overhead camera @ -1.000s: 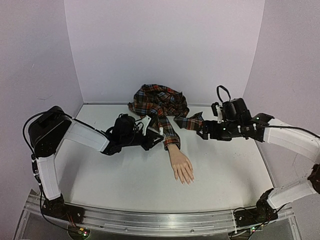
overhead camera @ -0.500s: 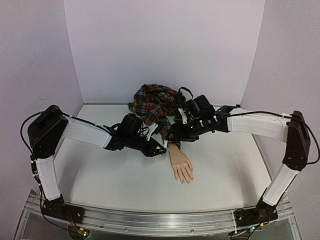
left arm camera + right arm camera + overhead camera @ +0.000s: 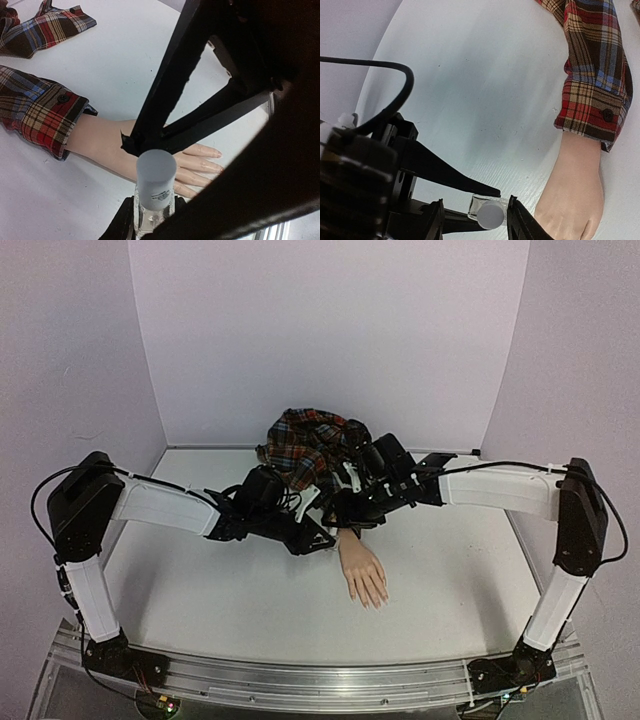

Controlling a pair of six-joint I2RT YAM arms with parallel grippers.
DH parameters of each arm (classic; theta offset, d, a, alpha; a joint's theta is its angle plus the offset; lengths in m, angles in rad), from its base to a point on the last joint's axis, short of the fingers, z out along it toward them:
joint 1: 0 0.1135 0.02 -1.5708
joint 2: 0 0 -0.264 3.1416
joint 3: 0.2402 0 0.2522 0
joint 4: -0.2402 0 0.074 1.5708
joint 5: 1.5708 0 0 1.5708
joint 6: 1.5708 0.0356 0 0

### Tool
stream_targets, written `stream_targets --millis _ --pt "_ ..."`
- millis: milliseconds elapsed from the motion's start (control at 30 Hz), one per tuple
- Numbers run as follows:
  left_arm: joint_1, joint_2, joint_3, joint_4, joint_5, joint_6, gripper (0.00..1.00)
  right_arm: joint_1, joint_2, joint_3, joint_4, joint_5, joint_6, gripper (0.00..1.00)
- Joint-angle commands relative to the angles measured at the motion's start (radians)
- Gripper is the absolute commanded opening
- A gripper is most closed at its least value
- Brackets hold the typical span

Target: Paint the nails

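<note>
Top view: the hand (image 3: 362, 575) lies flat in the middle of the table (image 3: 200, 590), with its fingers toward the near rim; the nails (image 3: 376, 600) sit at the finger ends and are too small to see well; white table shows left of the hand, right of it and in front of it; the shirt (image 3: 310, 445) is heaped behind the hand by the back wall; the left gripper (image 3: 320, 538) and the right gripper (image 3: 338, 516) meet close together just behind the wrist.

Left wrist view: the left jaws are closed tight on a small bottle (image 3: 150, 220); its cap (image 3: 156, 170) is white and has tiny dark print that cannot be read; the hand lies past the bottle, and the nails point away from the cuff (image 3: 50, 120).

Right wrist view: the right jaws stand apart with the cap between them, and there is a gap on one side, so they do not squeeze it; the bottle is beside the wrist, well apart from the nails.
</note>
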Motion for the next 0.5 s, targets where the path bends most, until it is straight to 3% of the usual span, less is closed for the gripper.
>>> stream_targets --millis 0,167,467 --pt "-0.007 -0.059 0.009 0.014 -0.02 0.027 0.0 0.007 0.014 0.019 -0.006 0.039 0.016 0.45" --pt "-0.01 -0.065 0.008 0.009 -0.026 0.033 0.0 0.01 0.019 0.025 -0.006 0.048 0.029 0.35" --pt "-0.009 -0.094 0.002 0.023 -0.051 0.023 0.0 0.027 0.037 0.043 -0.005 0.052 0.027 0.29"
